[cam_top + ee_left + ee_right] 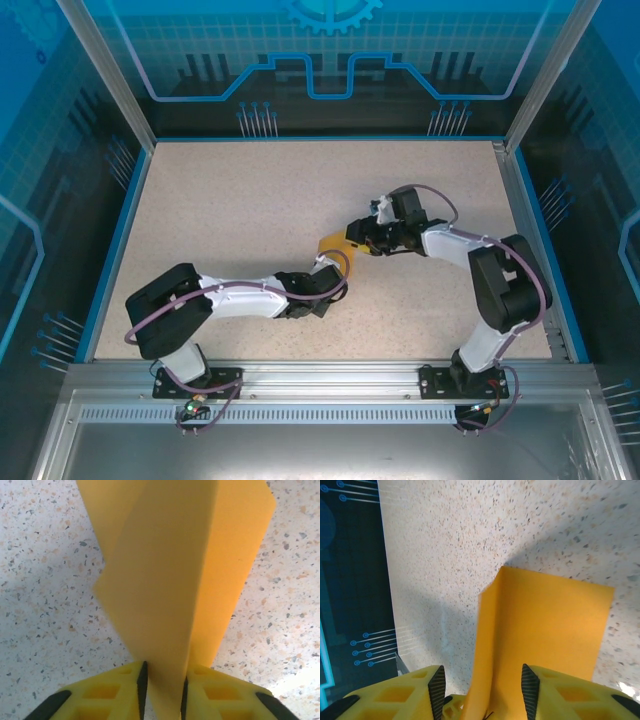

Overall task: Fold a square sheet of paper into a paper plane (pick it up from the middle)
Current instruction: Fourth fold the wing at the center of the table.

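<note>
Top external: one thin, creased orange-yellow sheet of paper (332, 244). Left gripper (162, 685) pinches it; right gripper (481, 680) gapes around it.

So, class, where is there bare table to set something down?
Free: far table strip by back wall; near patch between left arm and right arm. Crowded: centre, where left gripper and right gripper meet at folded paper.

Open tabletop (230, 210) beyond paper (333, 246), seemingly.

A speckled beige tabletop (250, 220) spans the centre. Blue circuit-patterned panels (330, 60) line the top; a metal rail (320, 385) crosses the bottom.
</note>
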`<action>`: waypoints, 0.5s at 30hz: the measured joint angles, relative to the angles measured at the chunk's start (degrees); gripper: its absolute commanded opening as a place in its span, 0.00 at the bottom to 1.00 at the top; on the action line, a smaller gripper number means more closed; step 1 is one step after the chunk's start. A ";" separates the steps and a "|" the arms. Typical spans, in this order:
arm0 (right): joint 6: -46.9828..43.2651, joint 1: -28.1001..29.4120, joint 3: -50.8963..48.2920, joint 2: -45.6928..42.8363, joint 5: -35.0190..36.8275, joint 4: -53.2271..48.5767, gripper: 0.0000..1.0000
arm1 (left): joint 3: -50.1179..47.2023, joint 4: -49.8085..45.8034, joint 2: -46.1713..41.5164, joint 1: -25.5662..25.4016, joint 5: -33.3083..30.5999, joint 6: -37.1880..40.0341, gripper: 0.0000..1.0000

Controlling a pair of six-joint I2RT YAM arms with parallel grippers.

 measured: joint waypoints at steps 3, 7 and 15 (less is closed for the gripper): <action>-0.37 -0.85 -0.94 -0.76 0.35 -0.46 0.48 | 0.02 0.24 0.00 0.00 0.17 0.00 0.31; -0.59 -1.01 -3.10 -1.29 0.55 -0.55 0.47 | 0.15 0.44 0.02 0.00 0.46 -0.37 0.31; -0.61 -1.01 -4.98 -1.90 0.59 -1.27 0.48 | 0.17 0.57 0.00 0.00 0.63 -2.43 0.31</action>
